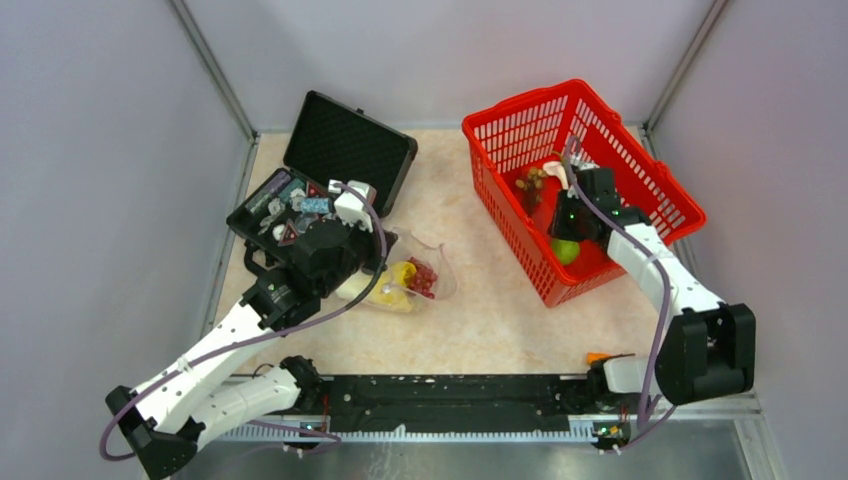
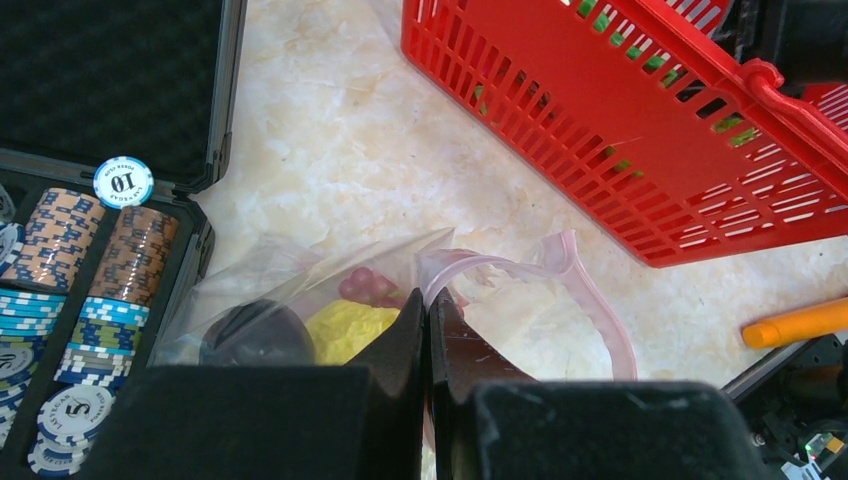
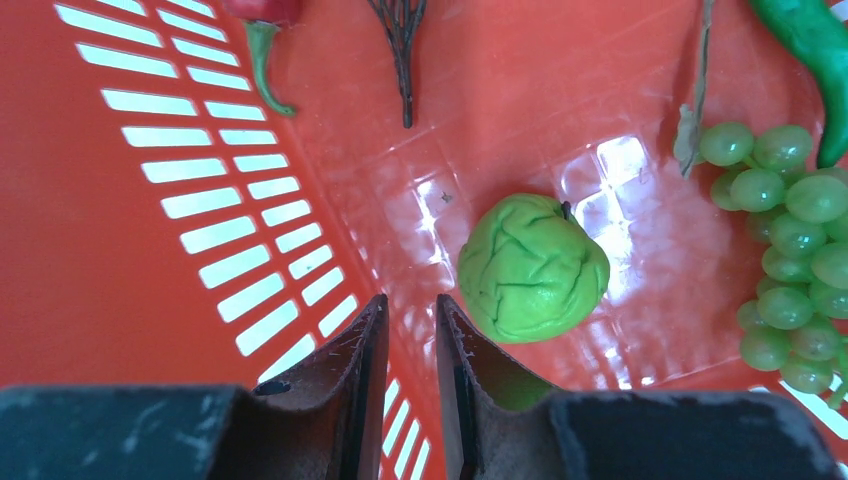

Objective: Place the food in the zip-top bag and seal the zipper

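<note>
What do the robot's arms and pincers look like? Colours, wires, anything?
The left arm and right arm are white shells with chunky black joints; a lilac cable loops along each. The left gripper and right gripper each have two flat, dark, tapering fingers.

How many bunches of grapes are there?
2: red grapes inside the clear bag, green grapes in the red basket beside the green fruit. Others may be hidden.

Bright even light, glare on basket (image 3: 620, 165).

High rear view and close wrist views share basket (image 1: 505, 140).
</note>
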